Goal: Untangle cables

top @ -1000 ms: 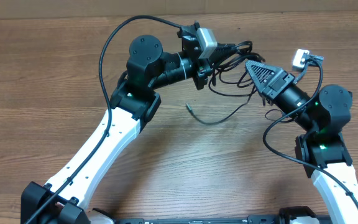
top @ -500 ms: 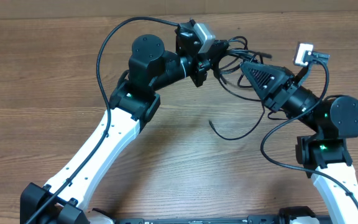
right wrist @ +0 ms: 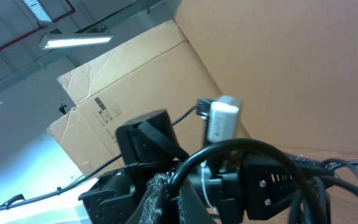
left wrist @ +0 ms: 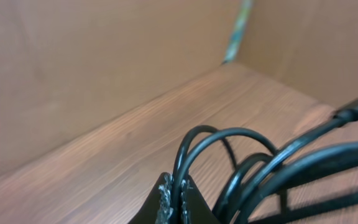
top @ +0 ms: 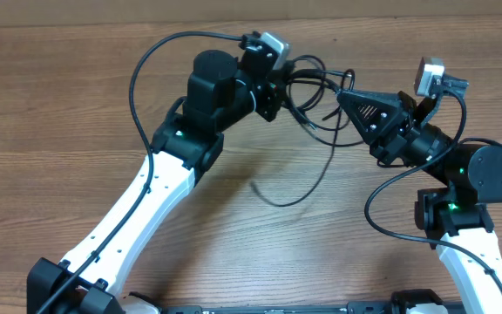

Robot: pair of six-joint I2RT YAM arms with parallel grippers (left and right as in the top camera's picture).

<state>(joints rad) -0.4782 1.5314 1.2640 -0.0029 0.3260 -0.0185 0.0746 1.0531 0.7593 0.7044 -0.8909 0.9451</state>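
Two grippers are clamped onto one knot here, so not much can be called done yet. Starting at the left: the left arm's black two-finger gripper (left wrist: 175,194) is pinched together on a loop of the thin black flexible cords (top: 314,87), and more loops are fanned out just past its fingertips in the left wrist view. The bundle itself looks to be held up off the brown wooden table (top: 77,113), near the far edge and a bit right of the middle, strung between both arms. One loose strand (top: 321,177) is dropped out of the bundle and hangs in a curve in the air over the middle of the table, with its end free. Over on the right, the right arm's black gripper (top: 347,96) is likewise closed around a cord loop, as shown by its wrist camera. Progress is judged as early. One tail is freed at best, and the crossing loops between the two grippers are left to be pulled apart and laid out separately.
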